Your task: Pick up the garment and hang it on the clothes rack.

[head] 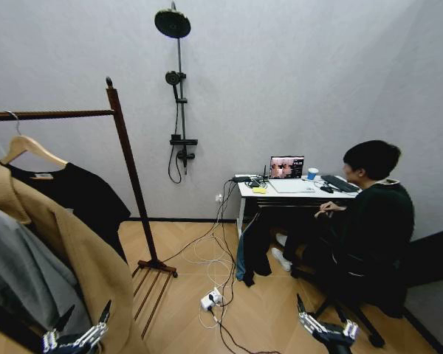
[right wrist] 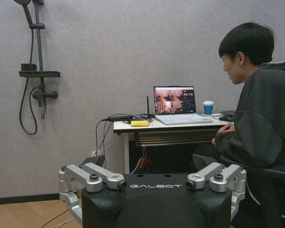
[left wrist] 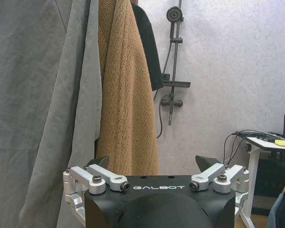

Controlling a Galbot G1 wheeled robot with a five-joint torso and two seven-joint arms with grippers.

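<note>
From the head view, my left gripper (head: 80,324) at 7 o'clock and right gripper (head: 323,318) at 5 hang low, open, empty. The garment (head: 77,193), black on a wooden hanger, already hangs from the rack (head: 130,171) at 9.

Left wrist: fingers (left wrist: 99,164) spread before the tan coat (left wrist: 126,95).

Right wrist: parked, facing the desk (right wrist: 161,127).

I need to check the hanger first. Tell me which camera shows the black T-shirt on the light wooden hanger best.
The head view: the black T-shirt hangs on its light wooden hanger from the dark wooden rack's top bar. The left wrist view catches a black edge behind the tan coat.
</note>
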